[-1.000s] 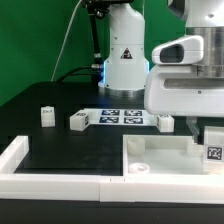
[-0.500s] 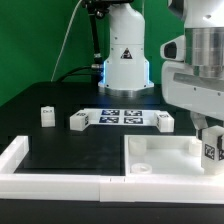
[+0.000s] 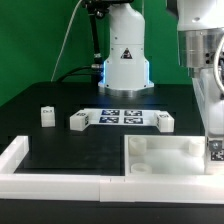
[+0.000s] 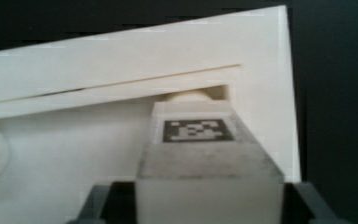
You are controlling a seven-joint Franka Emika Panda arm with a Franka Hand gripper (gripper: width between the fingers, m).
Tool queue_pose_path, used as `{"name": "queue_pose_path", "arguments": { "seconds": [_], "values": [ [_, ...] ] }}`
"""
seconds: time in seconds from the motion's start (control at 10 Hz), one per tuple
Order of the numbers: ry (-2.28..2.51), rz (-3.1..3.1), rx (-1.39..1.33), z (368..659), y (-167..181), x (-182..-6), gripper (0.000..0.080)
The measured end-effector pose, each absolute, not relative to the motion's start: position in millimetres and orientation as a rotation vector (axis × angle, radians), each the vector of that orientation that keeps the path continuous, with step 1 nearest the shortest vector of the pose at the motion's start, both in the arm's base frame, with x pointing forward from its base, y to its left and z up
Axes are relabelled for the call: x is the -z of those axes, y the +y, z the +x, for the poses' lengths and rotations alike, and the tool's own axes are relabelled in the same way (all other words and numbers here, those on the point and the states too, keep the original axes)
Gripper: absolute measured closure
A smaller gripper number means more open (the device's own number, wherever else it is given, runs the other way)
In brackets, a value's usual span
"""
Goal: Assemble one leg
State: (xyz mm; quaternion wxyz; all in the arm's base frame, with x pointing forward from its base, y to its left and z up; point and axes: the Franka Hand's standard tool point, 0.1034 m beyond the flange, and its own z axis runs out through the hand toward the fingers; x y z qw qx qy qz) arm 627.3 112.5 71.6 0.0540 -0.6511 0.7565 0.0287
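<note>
My gripper (image 3: 213, 146) is shut on a leg (image 3: 214, 152), a small white block with a black-and-white tag. It holds the leg upright at the exterior view's right edge, over the right side of the white tray-like tabletop (image 3: 160, 152). In the wrist view the leg (image 4: 197, 150) fills the gap between the dark fingers (image 4: 112, 202) of my gripper (image 4: 208, 206), with a corner of the tabletop (image 4: 87, 90) beneath it. I cannot tell whether the leg touches the tabletop. Three more legs lie on the black table: one leg (image 3: 46, 116), a second leg (image 3: 80, 121) and a third leg (image 3: 165, 121).
The marker board (image 3: 122, 116) lies flat between the second and third loose legs. The robot base (image 3: 125, 60) stands behind it. A white frame rail (image 3: 60, 182) runs along the table's front and left edges.
The arm's wrist has turned and its bulk has shifted to the exterior view's right. The held leg has stayed at about the same spot over the tabletop's right side.
</note>
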Motion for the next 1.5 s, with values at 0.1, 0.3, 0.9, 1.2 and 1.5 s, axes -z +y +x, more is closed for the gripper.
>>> {"name": "queue_pose_path", "arguments": {
  "seconds": [0.1, 0.3, 0.9, 1.2, 1.5],
  "values": [
    [2.296, -1.982, -0.088, 626.9, 112.9, -70.9, 0.0392],
    [2.197, -2.086, -0.079, 627.5, 113.2, -71.4, 0.0257],
    [1.176, -2.784, -0.007, 627.5, 116.4, -71.8, 0.0150],
    [0.575, -2.977, 0.033, 629.2, 115.3, -72.9, 0.0150],
    [0.094, -3.066, 0.067, 631.0, 111.2, -74.5, 0.0150]
  ]
}}
